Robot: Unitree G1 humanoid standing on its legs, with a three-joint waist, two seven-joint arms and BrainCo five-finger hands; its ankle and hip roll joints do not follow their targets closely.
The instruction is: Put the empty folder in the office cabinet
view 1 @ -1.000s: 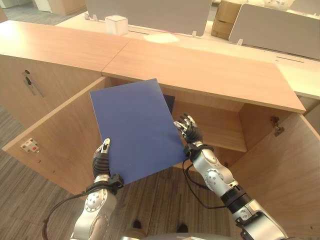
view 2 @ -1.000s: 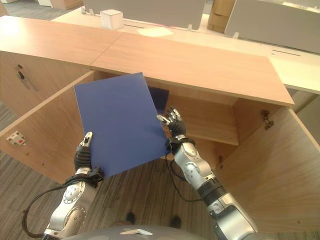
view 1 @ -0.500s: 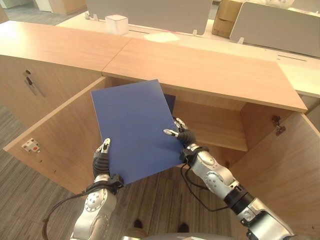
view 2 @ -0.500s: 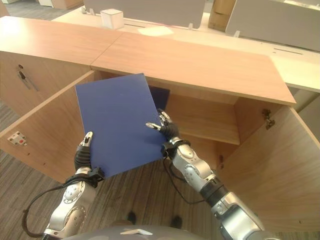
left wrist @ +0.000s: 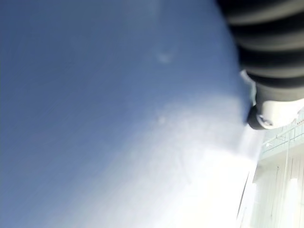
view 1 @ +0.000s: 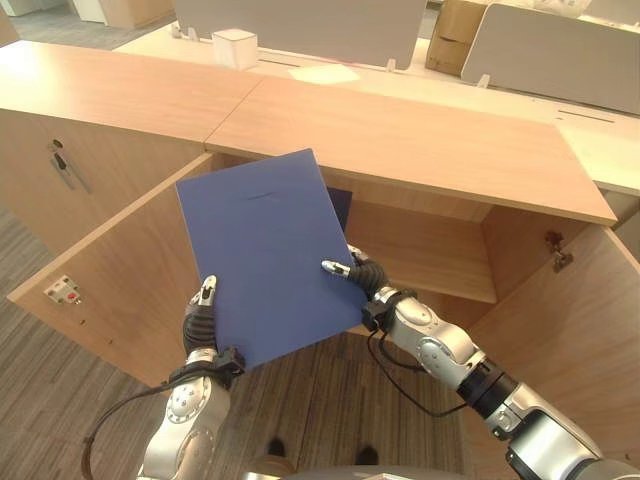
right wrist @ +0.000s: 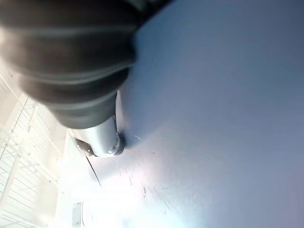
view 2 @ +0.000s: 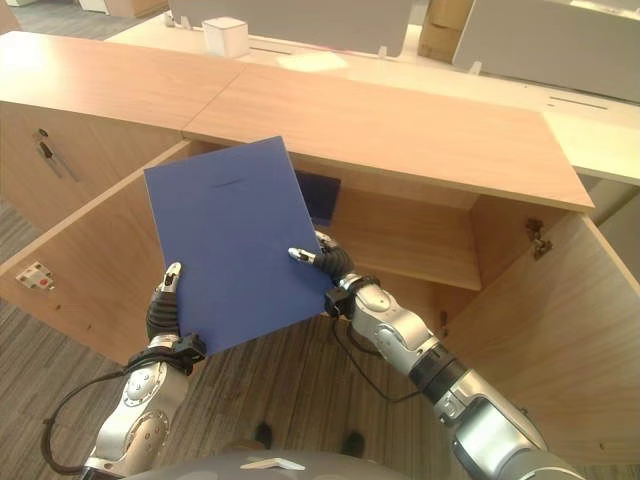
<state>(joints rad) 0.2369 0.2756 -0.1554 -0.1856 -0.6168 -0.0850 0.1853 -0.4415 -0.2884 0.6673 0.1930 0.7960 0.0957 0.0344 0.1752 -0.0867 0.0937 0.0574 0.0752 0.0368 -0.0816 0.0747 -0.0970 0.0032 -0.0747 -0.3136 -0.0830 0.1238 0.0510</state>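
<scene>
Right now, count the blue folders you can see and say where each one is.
2. One folder is held up before the open cabinet, left hand at its lower edge, right hand at its side. Another blue item, likely a folder, stands inside, mostly hidden.

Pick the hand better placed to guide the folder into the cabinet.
Right. The right hand is closing on the folder at the edge nearest the open cabinet; the left hand holds the lower corner, farther from it.

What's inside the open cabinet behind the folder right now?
Past the blue folder, the open cabinet shows a bare wooden shelf and a dark blue item's corner at the back. The folder, pinched by the left hand, hides the cabinet's left part.
</scene>
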